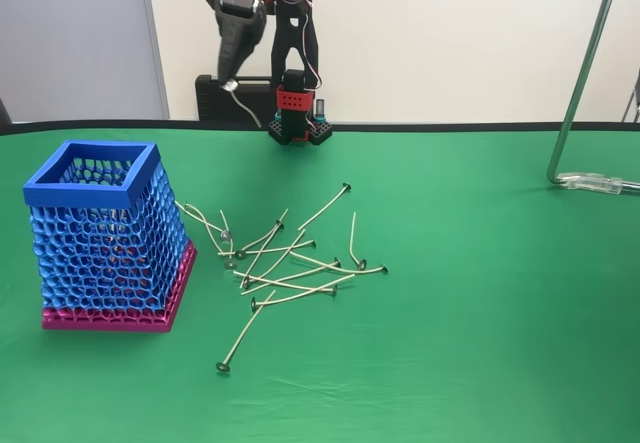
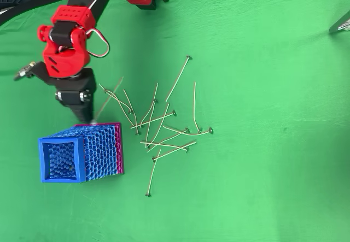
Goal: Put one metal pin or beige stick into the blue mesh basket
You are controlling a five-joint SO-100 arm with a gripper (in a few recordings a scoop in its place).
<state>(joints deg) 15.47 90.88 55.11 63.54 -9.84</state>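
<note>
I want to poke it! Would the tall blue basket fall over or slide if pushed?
The blue mesh basket probably slides or tips easily: its walls are open mesh, so it looks light. It stands taller than wide, yet its magenta base flares out, which may steady it somewhat.

No readable text, labels, brand marks or nos. anywhere in fixed or overhead view.
</note>
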